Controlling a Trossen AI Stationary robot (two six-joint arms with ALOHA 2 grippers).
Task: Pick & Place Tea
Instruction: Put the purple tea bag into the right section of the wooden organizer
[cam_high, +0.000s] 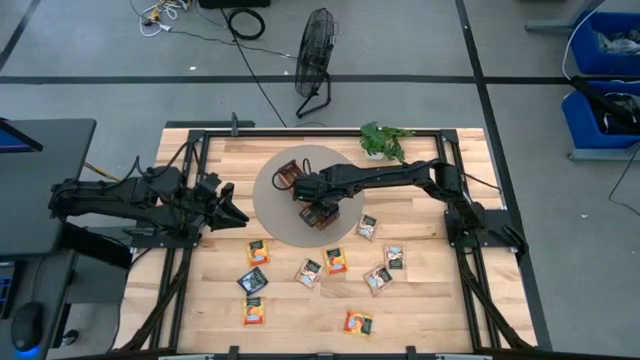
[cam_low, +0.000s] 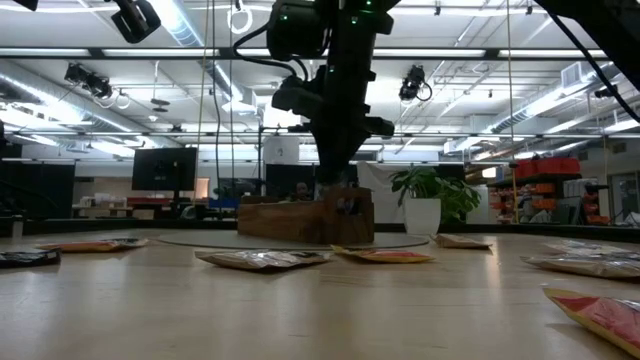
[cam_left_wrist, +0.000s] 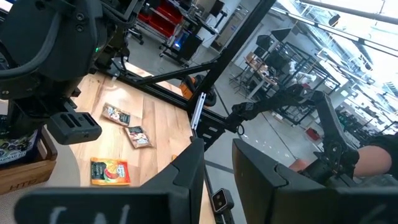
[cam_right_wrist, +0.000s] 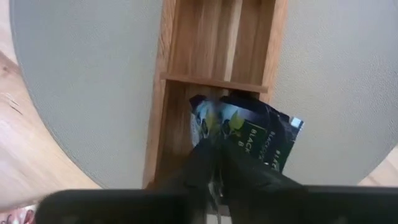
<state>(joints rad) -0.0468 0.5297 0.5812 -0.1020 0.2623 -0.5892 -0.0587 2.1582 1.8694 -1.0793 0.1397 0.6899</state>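
Only wrist view, dark sachet (cam_right_wrist: 249, 134) in tray (cam_right_wrist: 217, 62)

Wooden tray (cam_right_wrist: 211, 68) smooth-grained; dark sachet (cam_right_wrist: 252, 134) glossy, perhaps foil; grey mat (cam_right_wrist: 81, 81) matt.

The right gripper (cam_high: 312, 192) hangs over the brown wooden tray (cam_high: 318, 214) on the round grey mat (cam_high: 272, 212). The left gripper (cam_high: 228, 205) waits at the mat's left edge. Small flat square tea sachets (cam_high: 336, 261) lie scattered on the pale wooden table (cam_high: 430, 300).
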